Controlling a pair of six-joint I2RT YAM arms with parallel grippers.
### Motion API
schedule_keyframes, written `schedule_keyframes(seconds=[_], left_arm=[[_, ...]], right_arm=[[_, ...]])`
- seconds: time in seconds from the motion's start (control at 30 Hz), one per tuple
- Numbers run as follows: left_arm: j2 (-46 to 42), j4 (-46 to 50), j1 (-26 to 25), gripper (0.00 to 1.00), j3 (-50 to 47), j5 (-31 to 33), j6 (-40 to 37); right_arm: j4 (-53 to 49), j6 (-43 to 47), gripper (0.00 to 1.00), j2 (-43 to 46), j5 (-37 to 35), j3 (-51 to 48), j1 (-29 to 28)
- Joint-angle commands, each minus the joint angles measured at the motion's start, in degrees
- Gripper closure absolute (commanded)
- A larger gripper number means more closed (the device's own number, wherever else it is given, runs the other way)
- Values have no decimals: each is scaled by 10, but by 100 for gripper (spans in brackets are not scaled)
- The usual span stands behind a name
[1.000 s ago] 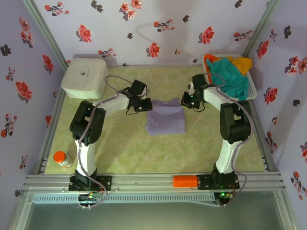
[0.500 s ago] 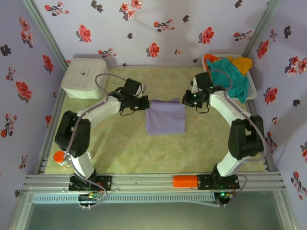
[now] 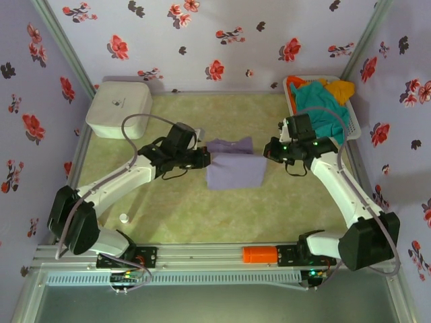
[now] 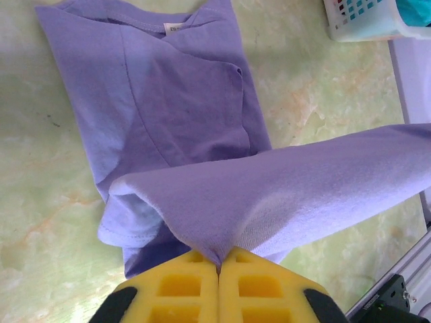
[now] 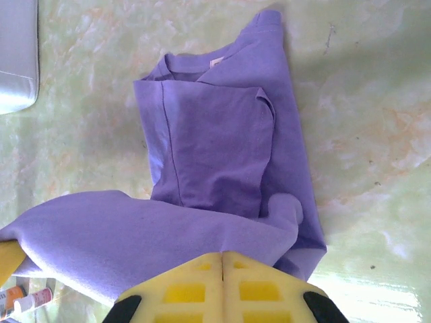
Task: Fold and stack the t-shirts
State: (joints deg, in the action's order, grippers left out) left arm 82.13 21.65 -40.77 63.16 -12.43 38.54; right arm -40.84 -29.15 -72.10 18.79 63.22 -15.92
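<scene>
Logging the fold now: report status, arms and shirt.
Both shut on the purple t-shirt: left end effector, right end effector, one edge lifted between them. Rest flat on table. White box and basket stand apart, far corners.

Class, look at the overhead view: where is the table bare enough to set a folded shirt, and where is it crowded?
Bare: the wide near strip between the lavender t-shirt and the front rail, and the far strip between the white box and the basket. Crowded: the middle, where the left gripper and right gripper pinch the shirt.
</scene>
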Motion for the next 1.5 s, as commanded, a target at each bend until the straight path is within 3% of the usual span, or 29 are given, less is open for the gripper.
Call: schedule_keyframes(seconds=[0.0,0.47,1.47], left_arm=[[-10,39,0,100,15,28,8],[58,99,30,100,122,26,-17],[237,98,103,100,269,-47,-47]], right_arm=[[-29,-9,100,-8,-19,27,-2],[-60,13,100,-107,-1,147,1],[-52,36,100,-308,44,291,54]])
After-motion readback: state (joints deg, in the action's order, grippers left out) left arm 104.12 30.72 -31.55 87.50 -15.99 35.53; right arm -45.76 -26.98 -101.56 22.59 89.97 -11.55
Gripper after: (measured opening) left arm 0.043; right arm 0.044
